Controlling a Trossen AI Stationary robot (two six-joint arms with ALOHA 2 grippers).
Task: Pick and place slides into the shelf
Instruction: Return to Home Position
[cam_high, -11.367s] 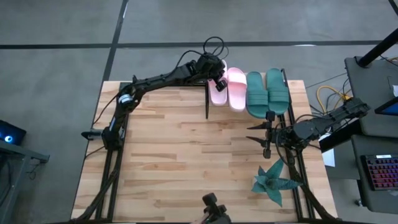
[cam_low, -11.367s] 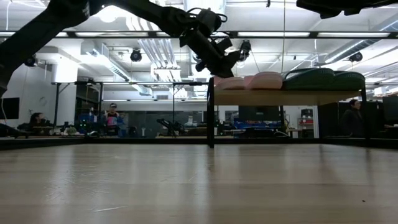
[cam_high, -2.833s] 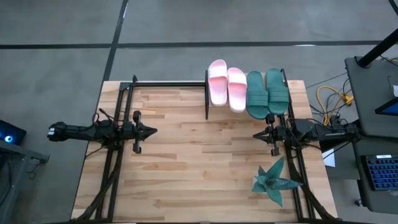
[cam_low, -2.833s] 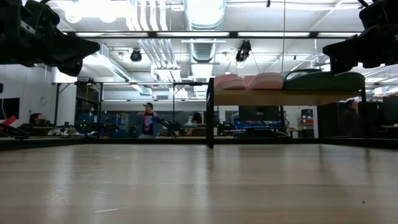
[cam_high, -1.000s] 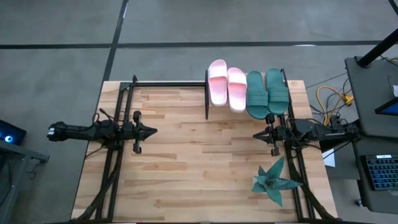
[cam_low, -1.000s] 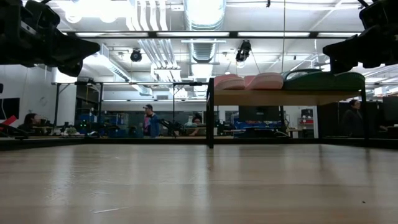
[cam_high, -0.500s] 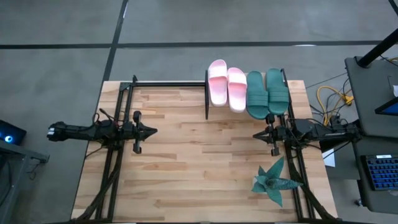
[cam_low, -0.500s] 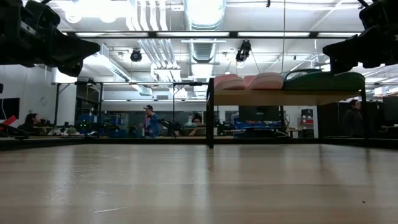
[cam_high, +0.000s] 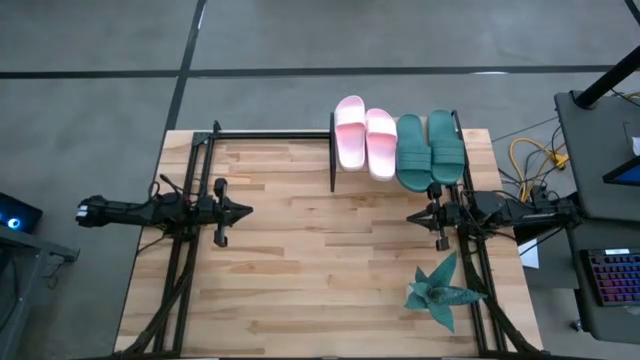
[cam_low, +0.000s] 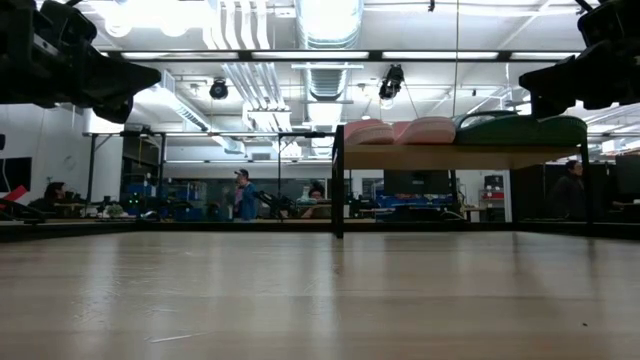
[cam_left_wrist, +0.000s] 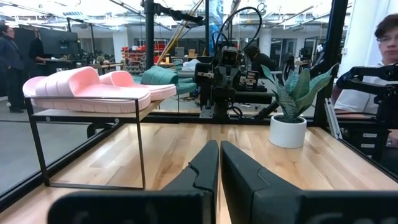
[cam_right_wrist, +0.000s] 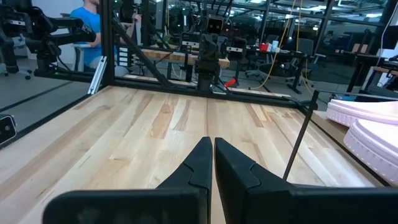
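Four soft, moulded one-strap slides lie side by side on the shelf (cam_low: 460, 157), a small light-wood board on thin black metal posts. It stands at the desk's far edge, toward 1 o'clock from the desk's middle in the high view. Each slide's long axis runs from 12 to 6 o'clock, all parallel. The pink toes point toward 12, the teal toes toward 6.

The pale pink pair takes the 9 o'clock half. Its outer pink slide (cam_high: 351, 133) sits slightly nearer 12 than its mate (cam_high: 381, 143), and the two touch along their sides. The dark teal-green pair (cam_high: 428, 150) fills the 3 o'clock half, set a little nearer 6. From the left wrist view the pink straps show ribbed, rounded tops.

The desk (cam_high: 300, 270) is pale butcher-block wood in long strips.

The left gripper (cam_high: 243, 210) hangs over the desk's 9 o'clock side, pointing toward 3. Its dark fingers (cam_left_wrist: 205, 163) are drawn together with only a thin slit between them, holding nothing. The right gripper (cam_high: 412, 216) faces it from the 3 o'clock side, well apart, its fingers (cam_right_wrist: 199, 158) likewise narrowed to a slit and empty.

A teal spiky star-shaped plant (cam_high: 440, 290) stands near the desk's 4 o'clock corner.
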